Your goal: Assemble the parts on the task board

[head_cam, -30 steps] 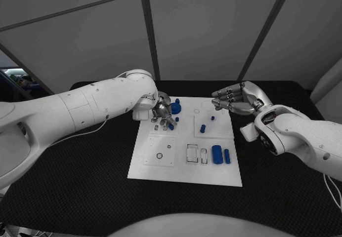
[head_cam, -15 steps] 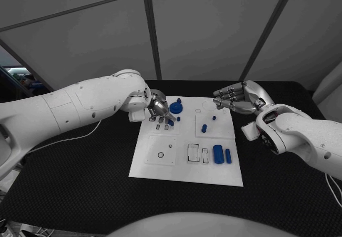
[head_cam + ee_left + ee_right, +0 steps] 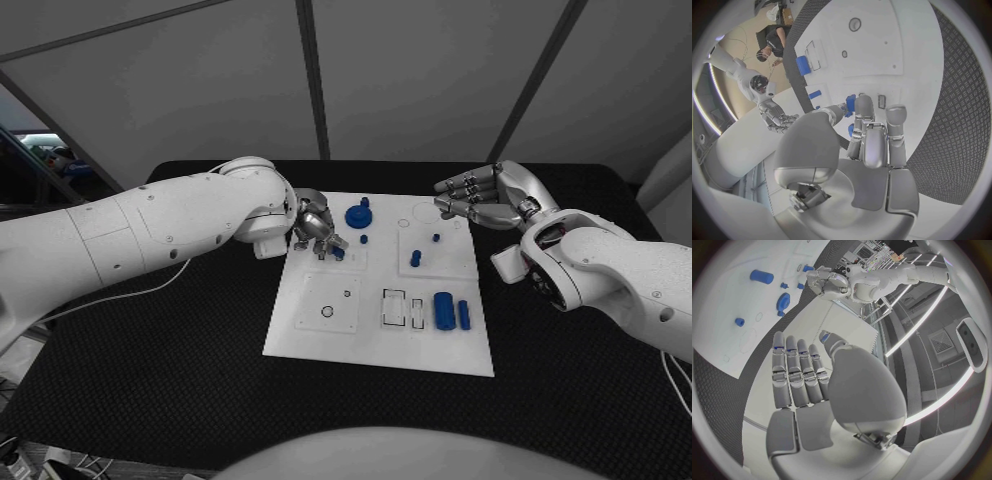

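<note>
— From the head camera, what did we see?
— The left hand [image 3: 319, 232] hovered over the task board's [image 3: 378, 340] far left corner, pinching a small blue part [image 3: 338, 252]; the right hand [image 3: 485, 198] hung beside the far right corner, fingers together and empty.
— At the left wrist?
— Fingers [image 3: 864, 117] clamped on that blue part [image 3: 851, 102].
— At the right wrist?
— Straight, closed fingers [image 3: 798, 372], holding nothing.

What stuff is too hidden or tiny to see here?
- Head view: the silver left hand covers the white task board beneath it; it holds a small blue part.
- Left wrist view: its fingers hide the part's shape.
- Head view: the board's small round holes are too tiny to read.
</note>
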